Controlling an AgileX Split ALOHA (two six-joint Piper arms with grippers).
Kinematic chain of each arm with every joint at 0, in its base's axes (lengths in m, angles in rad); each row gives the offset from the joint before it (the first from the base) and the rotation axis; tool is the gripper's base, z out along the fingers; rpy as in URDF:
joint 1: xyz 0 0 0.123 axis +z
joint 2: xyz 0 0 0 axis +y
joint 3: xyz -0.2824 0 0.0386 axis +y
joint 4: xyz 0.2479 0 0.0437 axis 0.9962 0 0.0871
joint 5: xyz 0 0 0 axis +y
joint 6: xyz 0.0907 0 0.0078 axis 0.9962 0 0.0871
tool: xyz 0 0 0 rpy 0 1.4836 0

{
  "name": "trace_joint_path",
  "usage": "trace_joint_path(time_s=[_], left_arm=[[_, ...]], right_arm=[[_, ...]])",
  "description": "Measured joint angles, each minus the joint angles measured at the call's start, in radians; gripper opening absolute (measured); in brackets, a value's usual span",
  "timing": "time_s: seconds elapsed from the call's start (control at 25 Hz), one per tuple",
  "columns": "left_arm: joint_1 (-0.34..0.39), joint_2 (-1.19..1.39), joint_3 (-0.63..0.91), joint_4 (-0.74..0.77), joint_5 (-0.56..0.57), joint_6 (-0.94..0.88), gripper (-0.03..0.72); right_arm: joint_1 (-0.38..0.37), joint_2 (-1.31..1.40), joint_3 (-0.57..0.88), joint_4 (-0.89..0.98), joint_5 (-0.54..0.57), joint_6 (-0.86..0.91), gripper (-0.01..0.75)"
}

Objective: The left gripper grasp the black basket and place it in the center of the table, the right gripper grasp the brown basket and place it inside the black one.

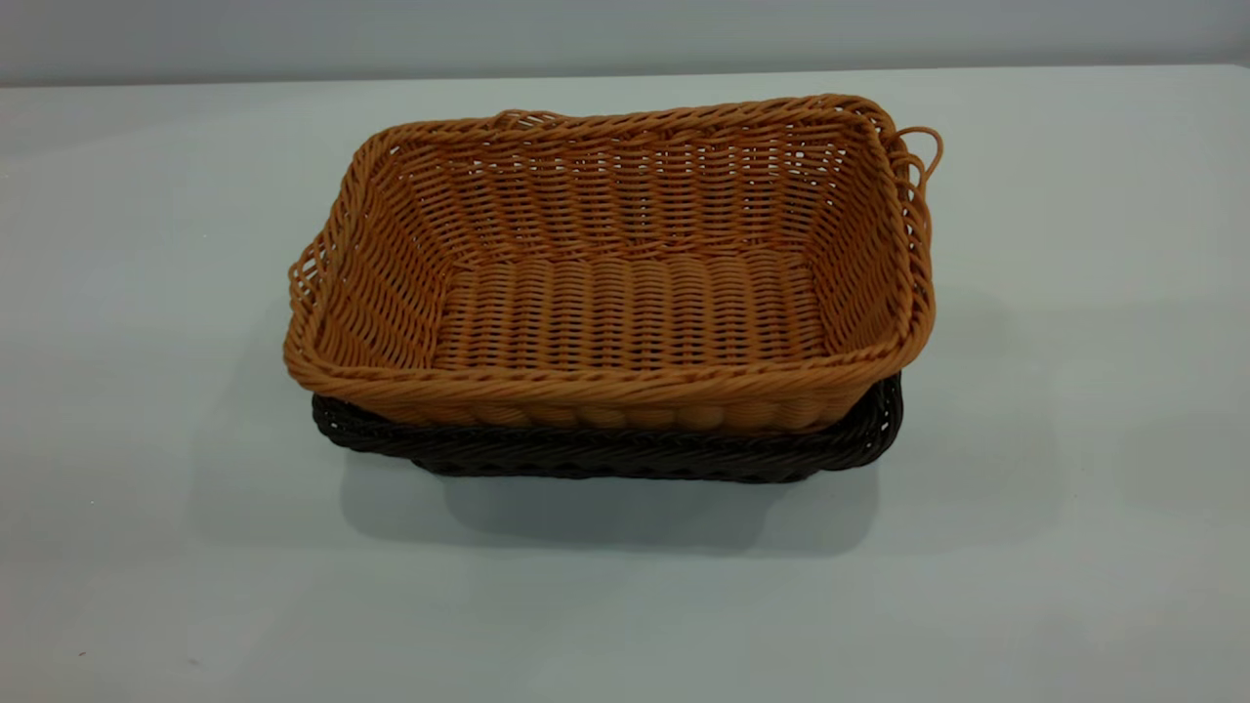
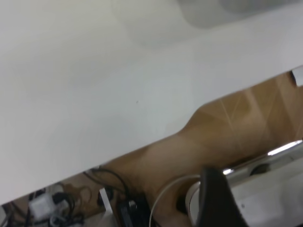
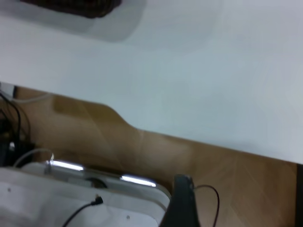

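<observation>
**Two baskets, nested at mid-table**

You have two baskets in the exterior view, one inside the other. The brown basket (image 1: 625,293) sits in the black basket (image 1: 605,451), which rests on the table (image 1: 146,391) near its middle. The brown one does not sit fully down: its braided rim stands above the dark rim, and only the dark basket's near rim and a strip of its side show beneath it. The brown basket is orange-tan wicker, rectangular, with flared sides, a ribbed flat floor and a loose loop of strand at its far right corner. It lies slightly askew, overhanging the dark rim at the left. The black basket is very dark brown-black weave with the same braided edge.

No arm appears in the exterior view. In the left wrist view you see one dark finger (image 2: 215,198) of the left gripper; in the right wrist view one dark finger (image 3: 182,203) of the right gripper. Whether either pair is apart or together cannot be told. The right wrist view catches a corner of the black basket (image 3: 75,5).
</observation>
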Motion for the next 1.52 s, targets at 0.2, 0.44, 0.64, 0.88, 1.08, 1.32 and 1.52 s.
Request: trace_joint_path(time_s=[0.2,0.44,0.64,0.88,1.08,1.32,1.52], left_arm=[[0.0,-0.037,0.0,0.0,0.005,0.0,0.379],[0.199,-0.044,0.0,-0.01,0.005,0.0,0.379],[0.396,-0.126,0.0,-0.01,0.006,-0.001,0.379],[0.416,-0.306,0.0,-0.01,0.014,-0.001,0.379],[0.416,-0.361,0.0,-0.01,0.018,-0.001,0.379],[0.416,-0.361,0.0,-0.01,0.018,-0.001,0.379],[0.416,-0.361,0.0,-0.01,0.018,-0.001,0.379]], right_arm=[[-0.12,-0.078,0.0,0.02,0.004,0.0,0.549],[-0.196,-0.292,0.0,0.02,0.014,0.0,0.549],[-0.199,-0.5,0.0,0.02,0.024,0.0,0.549],[-0.199,-0.536,0.0,0.02,0.035,0.0,0.549],[-0.199,-0.536,0.0,0.02,0.034,0.0,0.549],[-0.199,-0.536,0.0,0.02,0.034,0.0,0.549],[-0.199,-0.536,0.0,0.02,0.033,0.0,0.549]])
